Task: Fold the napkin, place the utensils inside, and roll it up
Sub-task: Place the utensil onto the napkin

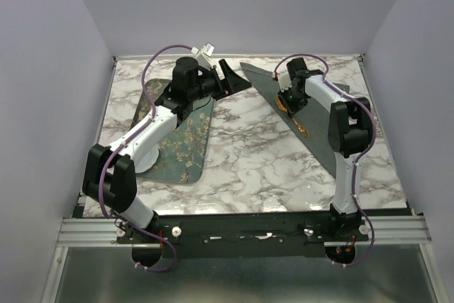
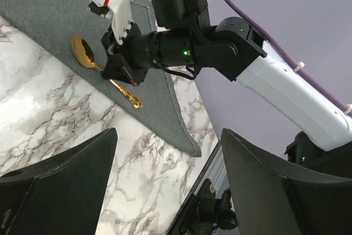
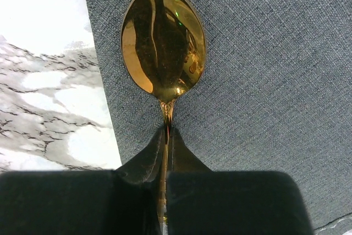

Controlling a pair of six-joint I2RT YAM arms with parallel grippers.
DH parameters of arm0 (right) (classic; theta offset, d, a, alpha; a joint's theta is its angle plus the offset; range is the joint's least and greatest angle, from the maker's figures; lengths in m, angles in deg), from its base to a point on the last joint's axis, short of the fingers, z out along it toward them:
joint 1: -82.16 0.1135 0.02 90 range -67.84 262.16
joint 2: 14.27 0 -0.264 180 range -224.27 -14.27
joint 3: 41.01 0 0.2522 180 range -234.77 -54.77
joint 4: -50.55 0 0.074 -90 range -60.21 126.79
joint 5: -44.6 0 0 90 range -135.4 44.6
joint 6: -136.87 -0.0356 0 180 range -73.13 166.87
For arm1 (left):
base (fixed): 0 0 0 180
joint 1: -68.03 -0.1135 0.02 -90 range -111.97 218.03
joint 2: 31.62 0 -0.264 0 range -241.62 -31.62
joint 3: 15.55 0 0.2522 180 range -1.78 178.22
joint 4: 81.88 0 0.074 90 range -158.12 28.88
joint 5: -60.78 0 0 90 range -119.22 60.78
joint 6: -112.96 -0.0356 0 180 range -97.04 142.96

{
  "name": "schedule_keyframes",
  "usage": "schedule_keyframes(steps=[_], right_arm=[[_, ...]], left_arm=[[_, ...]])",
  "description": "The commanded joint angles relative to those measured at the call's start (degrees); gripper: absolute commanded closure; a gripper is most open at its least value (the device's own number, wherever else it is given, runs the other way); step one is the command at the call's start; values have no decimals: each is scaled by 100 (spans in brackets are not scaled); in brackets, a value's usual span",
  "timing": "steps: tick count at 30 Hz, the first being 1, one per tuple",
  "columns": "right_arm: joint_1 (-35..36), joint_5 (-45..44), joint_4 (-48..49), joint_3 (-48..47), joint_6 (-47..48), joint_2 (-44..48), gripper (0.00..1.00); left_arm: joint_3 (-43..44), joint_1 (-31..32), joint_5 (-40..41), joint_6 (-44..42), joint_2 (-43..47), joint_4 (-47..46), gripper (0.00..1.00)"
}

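right hand: nearly closed, pinching the spoon by its handle, likely laying it down for rolling
spoon: lying flat on the napkin, bowl pointing toward 11 o'clock
napkin: lying folded into a triangle at the table's 2 o'clock
left hand: hanging wide open, gripping nothing, over the bare table at 12 o'clock, apparently out of the way
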Motion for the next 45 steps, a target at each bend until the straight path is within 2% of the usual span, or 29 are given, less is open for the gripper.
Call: schedule_keyframes(steps=[1,13,16,20,21,22,24,25,28,30,32,35,39,45], right_arm=[[-25,126,-157,-170,-22,-133,88],[-25,12,-288,-416,-179,-168,74],[-25,-32,-298,-547,-329,16,66],[-25,-23,-464,-750,-836,446,64],[-25,-136,-456,-715,-1022,725,61],[-25,-555,-412,-619,-1250,876,60],[-34,-857,-315,-189,-2119,1384,57],[-43,-945,-237,74,-2392,1596,56],[-104,-614,518,1418,-3271,2587,49],[-130,-166,993,2260,-3659,2976,49],[-130,196,1257,2693,-3992,3504,49],[-122,258,1529,3362,-4222,4197,49],[-139,302,1575,3688,-4118,4700,48],[-157,276,1636,3952,-3959,5140,48]], left_arm=[[-93,-36,-184,46,-13,-135,15],[-129,-27,-52,-129,-57,-65,13],[-93,-27,149,-436,-101,84,12],[125,174,938,-1156,-171,550,12],[179,279,1524,-1367,-189,673,12],[240,385,1948,-1647,-206,909,12],[451,605,2904,-1720,-434,1077,13],[556,632,3119,-1677,-566,1191,14],[1162,720,3733,-1448,-1233,1516,17],[1759,781,4068,-1422,-1795,1736,19],[2329,816,4578,-1378,-2330,2009,19],[2954,834,4983,-1141,-2989,2080,21],[3755,825,5099,-965,-3765,1984,29],[4424,632,4747,54,-4855,1247,34]])
